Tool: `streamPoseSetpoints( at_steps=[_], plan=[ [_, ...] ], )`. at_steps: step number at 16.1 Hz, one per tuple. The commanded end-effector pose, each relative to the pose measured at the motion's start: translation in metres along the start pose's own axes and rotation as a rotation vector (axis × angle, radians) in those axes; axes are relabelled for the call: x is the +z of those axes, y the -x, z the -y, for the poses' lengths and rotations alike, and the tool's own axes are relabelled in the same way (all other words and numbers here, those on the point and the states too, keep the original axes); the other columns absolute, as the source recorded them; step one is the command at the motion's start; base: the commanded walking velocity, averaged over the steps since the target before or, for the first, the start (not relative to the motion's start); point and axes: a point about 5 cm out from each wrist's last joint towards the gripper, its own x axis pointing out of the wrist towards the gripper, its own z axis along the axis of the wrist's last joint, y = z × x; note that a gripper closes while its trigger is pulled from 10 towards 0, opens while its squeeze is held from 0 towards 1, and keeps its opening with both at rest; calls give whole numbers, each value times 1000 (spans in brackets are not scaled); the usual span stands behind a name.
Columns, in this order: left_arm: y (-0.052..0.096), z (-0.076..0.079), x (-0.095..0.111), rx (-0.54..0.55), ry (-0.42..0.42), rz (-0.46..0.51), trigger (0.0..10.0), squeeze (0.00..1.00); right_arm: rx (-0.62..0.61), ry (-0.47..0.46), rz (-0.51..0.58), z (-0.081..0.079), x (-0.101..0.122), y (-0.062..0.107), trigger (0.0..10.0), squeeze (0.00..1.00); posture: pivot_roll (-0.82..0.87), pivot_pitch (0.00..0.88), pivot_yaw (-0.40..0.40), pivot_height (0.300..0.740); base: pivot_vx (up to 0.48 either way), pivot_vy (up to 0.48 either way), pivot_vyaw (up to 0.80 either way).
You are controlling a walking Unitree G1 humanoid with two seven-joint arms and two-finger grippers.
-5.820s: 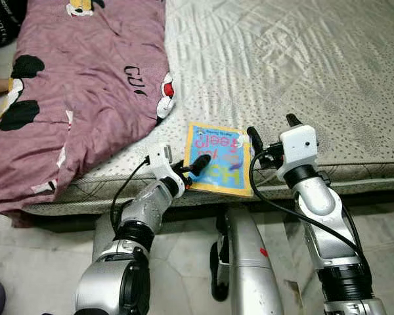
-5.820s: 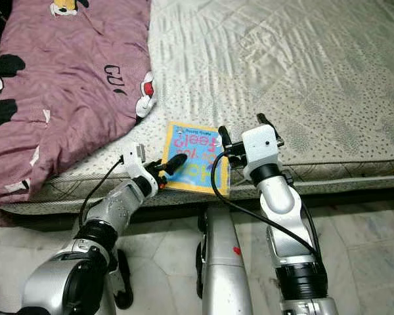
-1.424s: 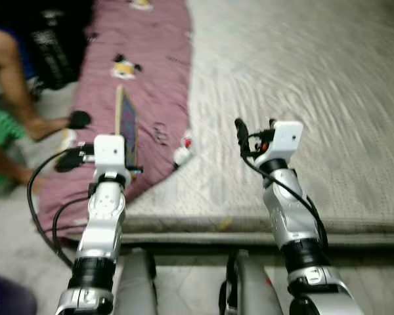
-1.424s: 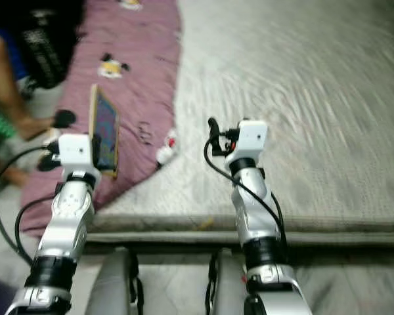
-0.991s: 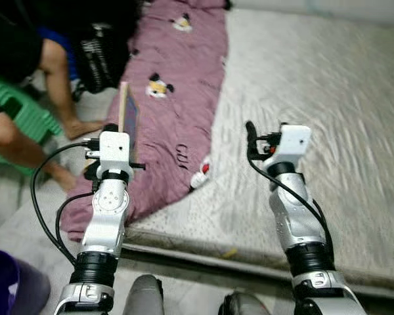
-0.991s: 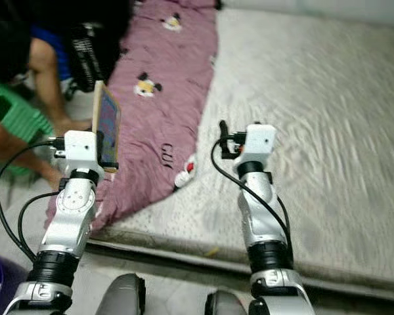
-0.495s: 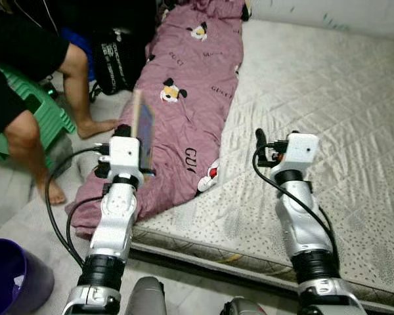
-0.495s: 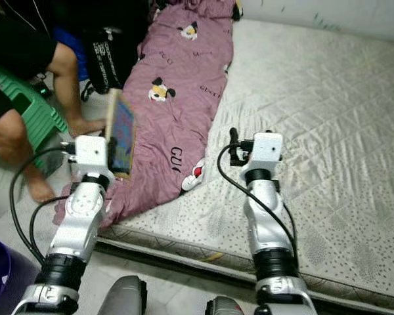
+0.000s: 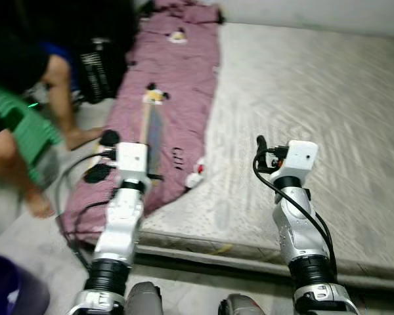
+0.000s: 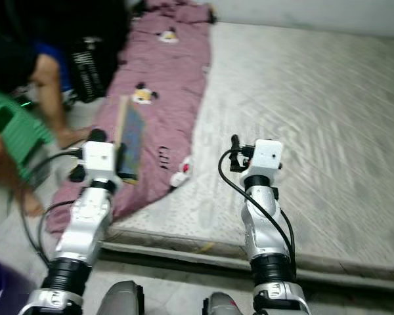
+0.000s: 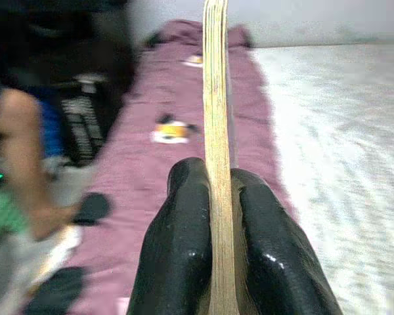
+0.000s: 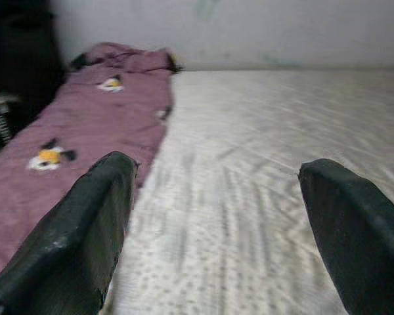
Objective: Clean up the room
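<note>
The left gripper is clamped on a thin board book, its two black fingers pressed against either face so the book stands upright on its edge, its pale cardboard edge facing the wrist. In the head views the book is raised above the near end of a purple blanket printed with small cartoon figures, with its darker cover turned toward the robot's right. The right gripper hangs over the mattress with its fingers spread wide apart and nothing between them; it is well apart from the book. The blanket lies along the left side of the pale quilted mattress, running up to the wall. Off the mattress on the robot's left, a person's bare legs show beside a green stool and a black bag. A dark purple bin sits on the floor near the left arm's base. The head views are somewhat blurred.
</note>
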Motion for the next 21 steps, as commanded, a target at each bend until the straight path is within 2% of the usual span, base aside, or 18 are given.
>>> streamPoseSetpoints(
  at_steps=[1, 3, 6, 12, 16, 21],
  plan=[
    [1, -3, 0, 1, -4, 11, 10000, 0, -19, 0, 10, 2, 0, 2, 10000, 0, -65, 92, 51, 740, 0, 0, -800],
    [-4, 4, 2, -38, -17, 18, 10000, 0, -30, 9, 5, 4, -3, 9, 10000, 0, -81, 90, 59, 740, 0, 0, -350],
    [-10, 6, 5, -44, -8, 25, 10000, 0, -2, 19, -5, 1, -5, 11, 10000, 0, -81, 92, 43, 740, 0, 0, 0],
    [-6, 9, 1, -40, 27, 24, 10000, 0, 38, 31, -1, -3, 0, 3, 10000, 0, -67, 108, 7, 740, 0, 0, -505],
    [-7, 8, 5, -25, 38, 37, 10000, 0, 95, 37, 0, -14, 1, 2, 10000, 0, -60, 120, -9, 740, 0, -274, 0],
    [-6, 8, 4, -11, 51, 30, 10000, 0, 103, 42, 0, -14, 3, -1, 10000, 0, -60, 126, -19, 740, 0, -351, 0]
  ],
)
